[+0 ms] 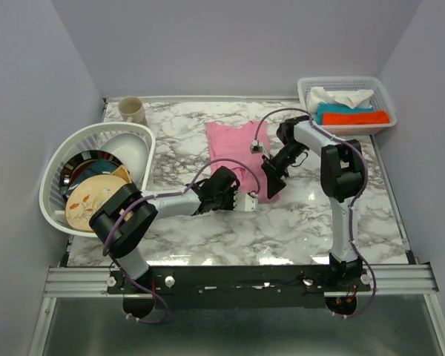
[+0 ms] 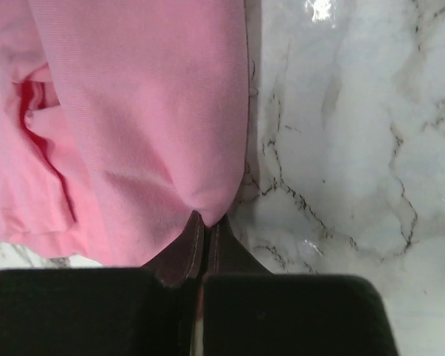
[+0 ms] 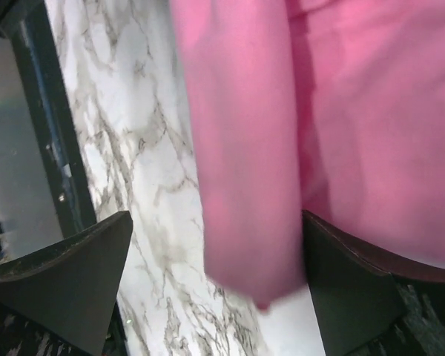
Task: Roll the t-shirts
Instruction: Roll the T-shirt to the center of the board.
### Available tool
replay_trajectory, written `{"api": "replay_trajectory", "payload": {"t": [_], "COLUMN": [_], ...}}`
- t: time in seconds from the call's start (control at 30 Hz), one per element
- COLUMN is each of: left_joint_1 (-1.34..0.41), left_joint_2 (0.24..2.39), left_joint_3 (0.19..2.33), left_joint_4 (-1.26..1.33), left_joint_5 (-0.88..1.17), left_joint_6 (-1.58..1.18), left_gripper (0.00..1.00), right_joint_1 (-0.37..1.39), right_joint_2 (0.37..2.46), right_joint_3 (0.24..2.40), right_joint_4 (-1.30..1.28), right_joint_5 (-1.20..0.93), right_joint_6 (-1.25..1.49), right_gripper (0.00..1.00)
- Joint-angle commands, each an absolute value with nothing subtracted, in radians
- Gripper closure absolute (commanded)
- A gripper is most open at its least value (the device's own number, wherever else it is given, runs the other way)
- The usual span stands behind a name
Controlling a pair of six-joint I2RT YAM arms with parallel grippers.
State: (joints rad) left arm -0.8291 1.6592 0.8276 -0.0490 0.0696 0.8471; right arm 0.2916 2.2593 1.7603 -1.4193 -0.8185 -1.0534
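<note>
The pink t-shirt point(image 1: 233, 142) lies partly folded on the marble table point(image 1: 185, 126), a little right of centre. My left gripper point(image 1: 251, 200) is at the shirt's near edge. In the left wrist view, it point(image 2: 206, 219) is shut on a pinched corner of the pink fabric point(image 2: 133, 111). My right gripper point(image 1: 271, 185) is at the shirt's near right corner. In the right wrist view, it point(image 3: 216, 219) is open, with a hanging fold of the shirt point(image 3: 245, 148) between its fingers point(image 3: 67, 274); I cannot tell if they touch it.
A white dish rack point(image 1: 59, 211) with plates and a bowl stands at the left. A beige cup point(image 1: 132, 110) is at the back left. A white basket point(image 1: 308, 95) of folded cloths sits at the back right. A metal rail point(image 1: 237, 276) runs along the near edge.
</note>
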Motion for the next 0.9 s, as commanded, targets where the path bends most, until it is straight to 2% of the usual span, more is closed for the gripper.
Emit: {"api": "replay_trajectory", "payload": {"t": [0.0, 0.1, 0.13, 0.17, 0.27, 0.4, 0.53, 0.87], "left_joint_1": [-0.758, -0.718, -0.715, -0.71, -0.687, -0.655, -0.626, -0.563], "left_joint_2": [1.678, 1.672, 1.675, 1.681, 1.716, 1.782, 1.844, 1.89], "left_joint_3": [0.89, 0.922, 0.943, 0.957, 1.041, 1.155, 1.258, 1.327], "left_joint_4": [-0.346, -0.402, -0.42, -0.457, -0.561, -0.675, -0.775, -0.899], "left_joint_5": [0.288, 0.365, 0.383, 0.393, 0.48, 0.578, 0.666, 0.756], "left_joint_6": [0.784, 0.787, 0.793, 0.795, 0.799, 0.773, 0.767, 0.787], "left_gripper": [1.0, 1.0, 1.0, 1.0, 1.0, 1.0, 1.0, 1.0], "right_joint_1": [0.23, 0.224, 0.224, 0.224, 0.255, 0.348, 0.454, 0.491], "right_joint_2": [2.045, 1.817, 1.742, 1.612, 1.391, 1.229, 1.17, 1.301], "right_joint_3": [1.631, 1.466, 1.325, 1.257, 1.002, 0.777, 0.638, 0.634], "right_joint_4": [-1.226, -1.011, -0.946, -0.79, -0.575, -0.39, -0.221, -0.109], "right_joint_5": [-0.799, -0.749, -0.738, -0.727, -0.692, -0.631, -0.586, -0.543], "right_joint_6": [-1.0, -1.015, -1.017, -1.014, -1.026, -1.118, -1.161, -1.167], "right_gripper": [0.0, 0.0, 0.0, 0.0, 0.0, 0.0, 0.0, 0.0]}}
